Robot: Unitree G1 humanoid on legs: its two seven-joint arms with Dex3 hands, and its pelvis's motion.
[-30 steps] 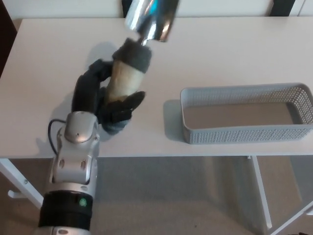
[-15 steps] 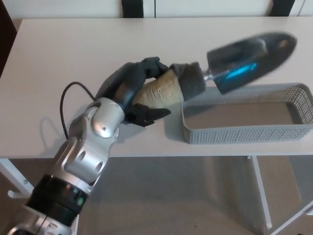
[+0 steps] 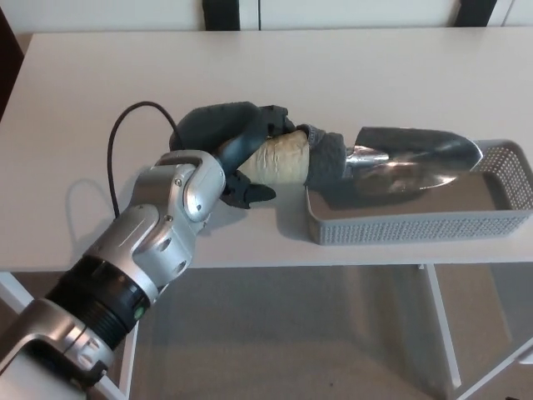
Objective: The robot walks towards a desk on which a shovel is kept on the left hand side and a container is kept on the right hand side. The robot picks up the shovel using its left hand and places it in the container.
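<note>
Left robot hand (image 3: 237, 154) holding the shovel (image 3: 366, 158) over the container (image 3: 416, 225).

I see my left robot hand wrapped tight around the shovel's tan handle, fingers curled over the top and thumb underneath. To its right, the metal blade reaches out nearly level across the grey mesh container, tip near the container's far right end; I cannot tell whether the blade touches the rim. The container sits on the white counter (image 3: 100, 100), just right of the robot hand. My right robot hand is out of sight.
</note>
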